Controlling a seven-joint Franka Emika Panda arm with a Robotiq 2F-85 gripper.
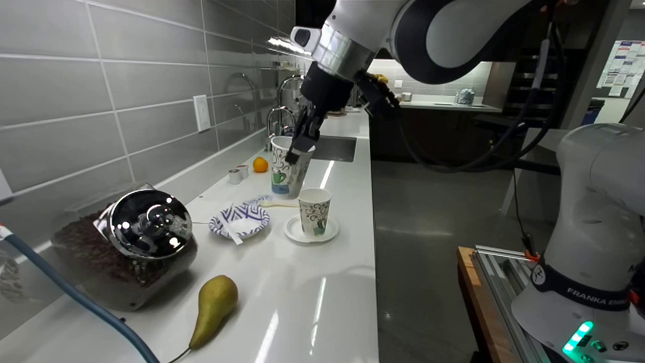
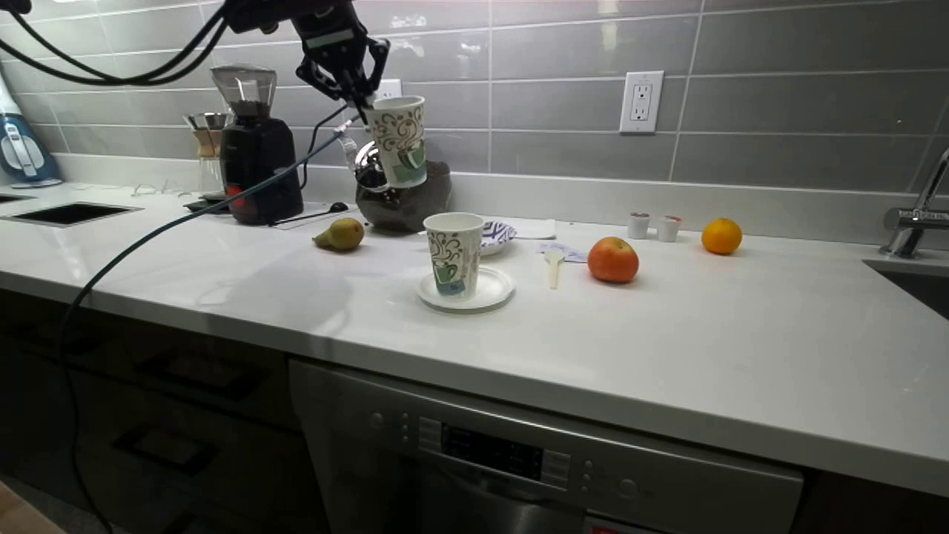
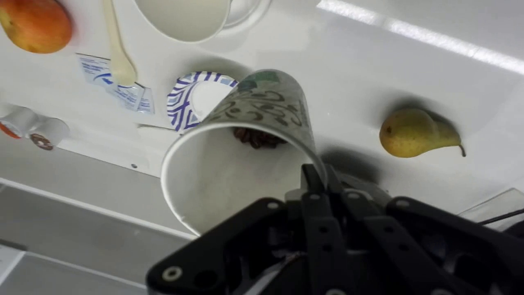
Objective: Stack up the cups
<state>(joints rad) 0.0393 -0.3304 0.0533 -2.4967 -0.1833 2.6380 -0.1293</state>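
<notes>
Two white paper cups carry a dark scroll and green pattern. My gripper (image 3: 324, 178) is shut on the rim of the raised cup (image 3: 270, 96), one finger inside and one outside. Dark brown pieces show at this cup's bottom. The raised cup hangs above the counter, slightly tilted, in both exterior views (image 1: 284, 174) (image 2: 399, 144); the fingertips show at its rim (image 1: 296, 151) (image 2: 365, 111). The standing cup (image 2: 454, 256) is upright on a flat white saucer (image 2: 495, 291). The raised cup is higher than it and apart from it. The standing cup's open top shows in the wrist view (image 3: 186, 18).
A blue-and-white patterned bowl (image 1: 239, 222) lies beside the saucer. A pear (image 1: 214, 310), a jar of dark beans (image 1: 136, 242), a red apple (image 2: 613, 259), an orange (image 2: 721, 236) and a pale spoon (image 2: 553, 268) are on the counter. A blue hose (image 2: 200, 216) crosses it.
</notes>
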